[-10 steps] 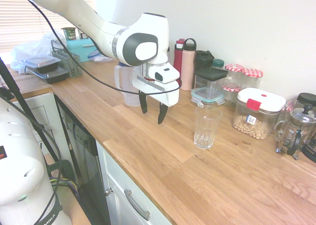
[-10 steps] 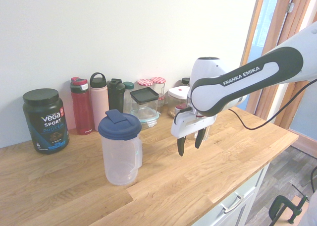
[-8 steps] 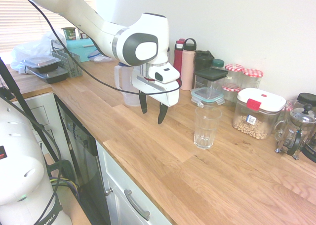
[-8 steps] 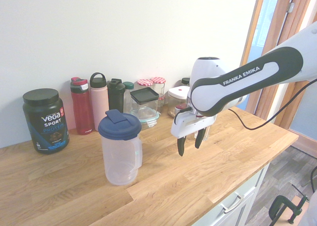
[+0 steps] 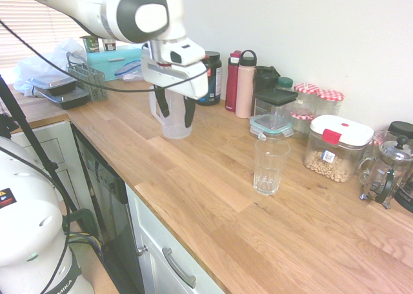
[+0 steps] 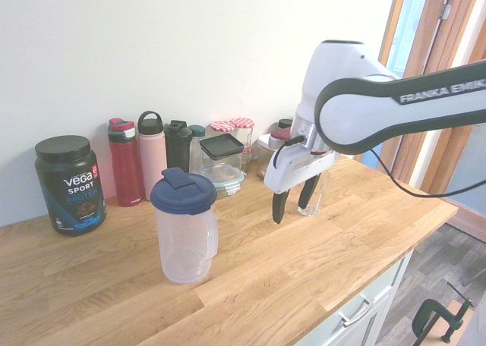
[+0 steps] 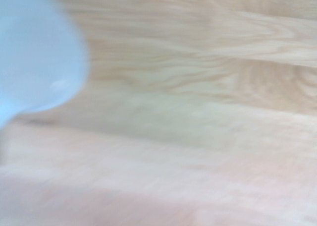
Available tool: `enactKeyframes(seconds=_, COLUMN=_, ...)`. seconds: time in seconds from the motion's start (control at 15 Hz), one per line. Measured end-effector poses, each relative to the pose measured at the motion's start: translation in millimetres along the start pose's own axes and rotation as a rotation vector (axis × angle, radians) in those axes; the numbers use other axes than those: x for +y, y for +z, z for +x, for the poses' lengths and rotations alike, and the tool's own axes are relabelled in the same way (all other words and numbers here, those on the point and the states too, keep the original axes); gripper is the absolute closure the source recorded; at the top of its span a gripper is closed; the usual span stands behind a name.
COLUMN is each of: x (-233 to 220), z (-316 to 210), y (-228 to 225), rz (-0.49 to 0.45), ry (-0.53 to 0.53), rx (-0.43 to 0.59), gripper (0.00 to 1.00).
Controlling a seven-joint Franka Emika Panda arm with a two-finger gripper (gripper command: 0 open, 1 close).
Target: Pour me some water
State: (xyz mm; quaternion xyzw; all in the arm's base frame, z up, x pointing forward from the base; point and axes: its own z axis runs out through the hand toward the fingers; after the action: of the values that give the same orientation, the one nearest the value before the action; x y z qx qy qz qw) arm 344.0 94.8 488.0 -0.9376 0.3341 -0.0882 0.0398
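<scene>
One white arm (image 6: 395, 107) reaches over your counter (image 5: 310, 242) from the right in the second exterior view, wrist bent so the gripper (image 6: 295, 208) points down, fingers spread, holding nothing. Left of it, the lidded pitcher (image 6: 186, 243) stands upright, its handle toward the gripper, likely handy for grasping. Your glass (image 5: 270, 168) stands apart, mouth up, presumably to receive water.
</scene>
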Motion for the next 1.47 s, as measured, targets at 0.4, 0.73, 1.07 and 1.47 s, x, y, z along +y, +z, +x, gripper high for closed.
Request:
enactKeyframes(seconds=0.4, x=-45, z=-75, y=1, rz=0.066, ry=-0.039, rx=0.079, gripper=0.00)
enactKeyframes(seconds=0.73, x=-97, z=-87, y=12, rz=0.108, ry=-0.038, rx=0.082, gripper=0.00)
enactKeyframes(seconds=1.07, x=-131, z=-65, y=35, rz=0.148, ry=-0.041, rx=0.148, gripper=1.00)
enactKeyframes(seconds=1.47, x=-150, z=-52, y=57, rz=0.143, ry=0.000, rx=0.160, gripper=1.00)
